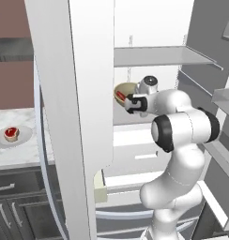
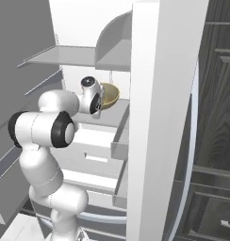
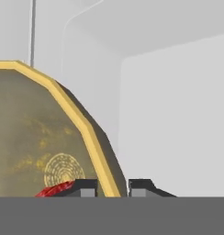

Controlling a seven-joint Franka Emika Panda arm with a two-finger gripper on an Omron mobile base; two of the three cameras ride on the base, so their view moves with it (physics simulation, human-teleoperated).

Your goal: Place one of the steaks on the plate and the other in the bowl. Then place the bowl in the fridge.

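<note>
At the centre of the left base view, my pincer (image 1: 127,102) pinches the bowl (image 1: 124,90) rim inside the open fridge (image 1: 149,56); I judge setting it on the shelf comes next.

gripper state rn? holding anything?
Gripper: jaws shut on the thick rim of the round tan-beige bowl, one fingertip inside, one outside; bowl held inside the open grey fridge.
</note>
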